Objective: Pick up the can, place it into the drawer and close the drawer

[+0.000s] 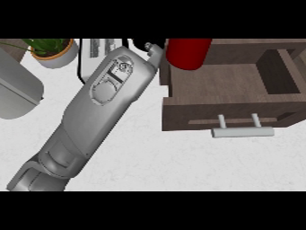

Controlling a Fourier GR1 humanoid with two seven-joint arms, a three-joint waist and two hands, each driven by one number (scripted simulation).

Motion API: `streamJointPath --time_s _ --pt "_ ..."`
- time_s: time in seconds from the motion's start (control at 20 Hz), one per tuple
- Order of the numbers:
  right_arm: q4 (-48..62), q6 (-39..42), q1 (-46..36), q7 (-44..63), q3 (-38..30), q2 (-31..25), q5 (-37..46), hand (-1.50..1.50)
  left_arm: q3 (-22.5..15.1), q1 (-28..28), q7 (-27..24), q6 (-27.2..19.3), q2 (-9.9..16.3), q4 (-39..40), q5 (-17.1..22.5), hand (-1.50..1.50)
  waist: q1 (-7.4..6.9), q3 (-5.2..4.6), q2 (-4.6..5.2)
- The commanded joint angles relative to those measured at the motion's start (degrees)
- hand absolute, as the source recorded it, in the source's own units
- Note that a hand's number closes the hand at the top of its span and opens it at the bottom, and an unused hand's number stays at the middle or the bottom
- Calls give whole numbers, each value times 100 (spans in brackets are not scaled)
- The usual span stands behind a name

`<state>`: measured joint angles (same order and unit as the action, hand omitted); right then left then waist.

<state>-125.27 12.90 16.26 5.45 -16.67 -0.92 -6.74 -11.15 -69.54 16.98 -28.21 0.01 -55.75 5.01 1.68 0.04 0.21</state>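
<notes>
— Fingers first: what are they doing?
— Little of them shows past the wrist. The black fingers [150,46] of the left hand [142,44] curl against the left side of the red can [190,54], pinching it.
— And where is the can?
— Up at the view's top edge, over the back left corner of the open drawer [234,90], which has a pale bar handle [242,131] in front.
— Further out?
— The grey forearm [109,94] slants across the white desk [181,161], with a potted plant [52,54] at the upper left.
</notes>
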Motion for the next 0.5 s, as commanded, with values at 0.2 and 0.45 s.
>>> streamJointPath --time_s 0.2,0.45 --pt "234 92 -257 -46 41 -89 9 -150 -164 -1158 -415 -303 -1 1529 613 150 111 5 36" --pt "67 -100 -98 27 249 83 261 -150 -581 -1296 -766 -455 -1 2036 1060 150 170 6 48"
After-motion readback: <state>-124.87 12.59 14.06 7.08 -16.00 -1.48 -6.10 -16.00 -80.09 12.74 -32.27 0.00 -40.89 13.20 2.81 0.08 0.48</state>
